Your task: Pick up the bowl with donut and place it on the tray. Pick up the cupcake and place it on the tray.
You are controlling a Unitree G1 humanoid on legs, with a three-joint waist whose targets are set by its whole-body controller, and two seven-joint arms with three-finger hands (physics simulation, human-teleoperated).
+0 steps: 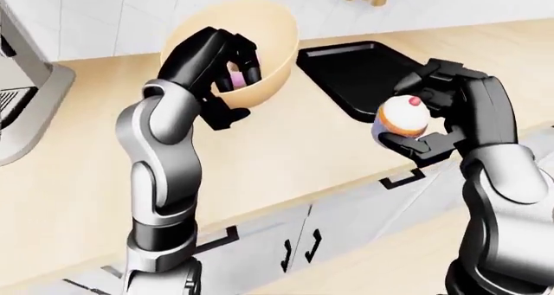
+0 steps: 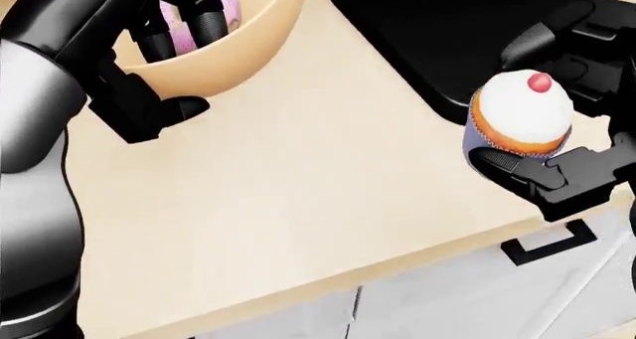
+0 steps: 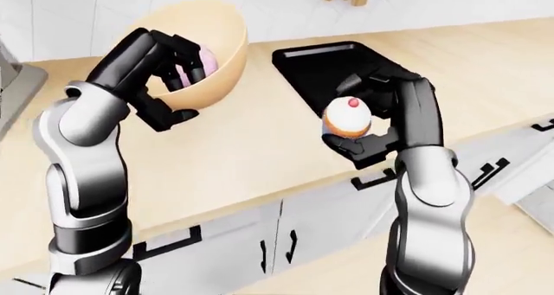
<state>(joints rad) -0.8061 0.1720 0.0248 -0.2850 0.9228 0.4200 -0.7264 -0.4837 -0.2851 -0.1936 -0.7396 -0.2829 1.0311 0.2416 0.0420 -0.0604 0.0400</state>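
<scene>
Pale wood covers the bench [image 1: 286, 152], and we see both task things lifted clear of it; our left hand [image 1: 223, 64] grips the tan bowl [image 1: 260, 48] by its rim, fingers hooked inside and thumb under the outer wall; the bowl is tipped so its mouth faces us and toward the right of the left-eye view, with the pink donut [image 3: 192, 63] lying against its inner wall behind the fingers; it hangs above the bench, near the wall edge; our right hand [image 2: 557, 100] is closed round the cupcake [image 2: 521, 114], one finger beneath the purple wrapper and others above and behind; the cupcake stands nearly upright, its red cherry topmost, leaning slightly; it hangs over the bench's near edge, just beside the near corner of the black tray [image 1: 359, 71]; the tray lies flat on the bench, carrying nothing.
</scene>
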